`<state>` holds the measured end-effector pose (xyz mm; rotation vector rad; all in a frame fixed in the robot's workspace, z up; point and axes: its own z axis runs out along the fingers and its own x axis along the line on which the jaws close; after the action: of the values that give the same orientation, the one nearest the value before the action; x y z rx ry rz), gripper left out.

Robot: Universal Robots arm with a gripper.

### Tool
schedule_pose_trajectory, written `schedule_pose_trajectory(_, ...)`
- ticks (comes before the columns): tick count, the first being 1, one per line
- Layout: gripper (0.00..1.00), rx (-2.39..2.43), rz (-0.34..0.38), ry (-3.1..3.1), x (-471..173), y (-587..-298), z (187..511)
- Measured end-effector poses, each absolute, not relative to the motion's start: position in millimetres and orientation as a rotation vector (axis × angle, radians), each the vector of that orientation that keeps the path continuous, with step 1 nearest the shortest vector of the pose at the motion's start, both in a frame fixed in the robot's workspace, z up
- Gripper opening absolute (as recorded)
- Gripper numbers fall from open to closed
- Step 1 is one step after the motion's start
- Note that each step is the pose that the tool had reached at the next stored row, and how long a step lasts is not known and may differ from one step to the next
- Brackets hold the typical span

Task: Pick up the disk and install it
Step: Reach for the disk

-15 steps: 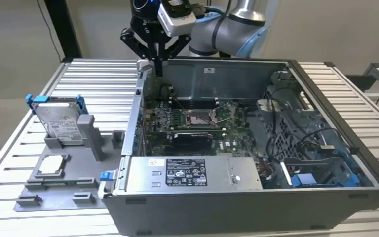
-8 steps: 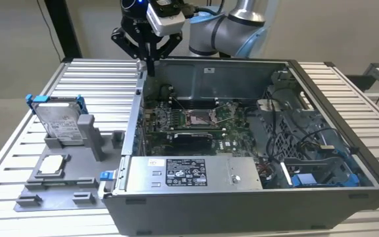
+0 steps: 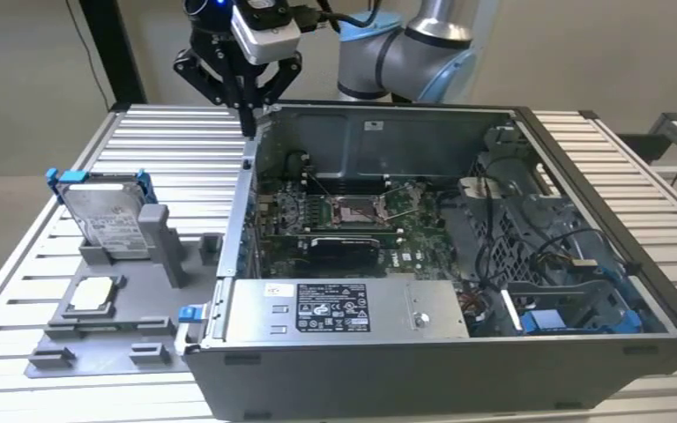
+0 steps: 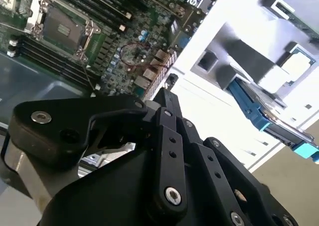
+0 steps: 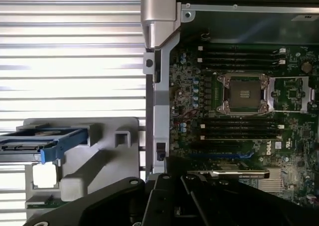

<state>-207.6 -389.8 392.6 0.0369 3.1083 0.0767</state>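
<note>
Pressed together with nothing between its fingers, the claw (image 3: 248,130) hangs in the upper left of the exterior view and points straight down. Its tips are at the rim of the open computer case (image 3: 457,374), by the far corner of the wall on the exterior view's left. I cannot tell whether they touch the metal. The arm (image 3: 415,48) enters from the top middle of the frame, behind the case, and bends toward the exterior view's left, so the wrist sits above the claw.

The disk (image 3: 106,218) is well apart from the claw, at the middle left of the exterior view. It stands on a short end in a slot of the grey fixture (image 3: 156,304) on the slatted table (image 3: 174,145). Its long axis is nearly upright, the top leaning a little toward the exterior view's left. The labelled broad face is turned to the camera, and the ears of the blue carrier stick out at the two top corners. Both wrist views show the disk (image 5: 45,138) (image 4: 259,111) edge-on as a thin blue-framed slab beside the case wall.

A small white-topped chip (image 3: 92,295) lies flat on the fixture below the disk. Inside the case lie the motherboard (image 3: 315,216) and, nearer the camera, a grey labelled box (image 3: 338,310).
</note>
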Motion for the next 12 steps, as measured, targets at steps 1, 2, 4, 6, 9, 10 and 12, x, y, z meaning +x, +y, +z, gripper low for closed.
schedule_pose_trajectory(1, 0.00, 0.036, 0.077, 3.108, -210.6, -389.8, 392.6)
schedule_pose_trajectory(2, 0.00, 0.035, 0.077, 3.108, -213.6, -389.8, 392.6)
schedule_pose_trajectory(4, 0.00, 0.033, 0.077, 3.108, -219.8, -389.8, 392.6)
schedule_pose_trajectory(6, 0.00, 0.031, 0.077, 3.108, -226.3, -389.8, 392.6)
schedule_pose_trajectory(9, 0.00, 0.027, 0.077, 3.109, -236.4, -389.8, 392.6)
schedule_pose_trajectory(10, 0.00, 0.026, 0.077, 3.109, -239.3, -389.7, 392.6)
schedule_pose_trajectory(12, 0.00, 0.024, 0.077, 3.109, -245.1, -389.2, 392.6)
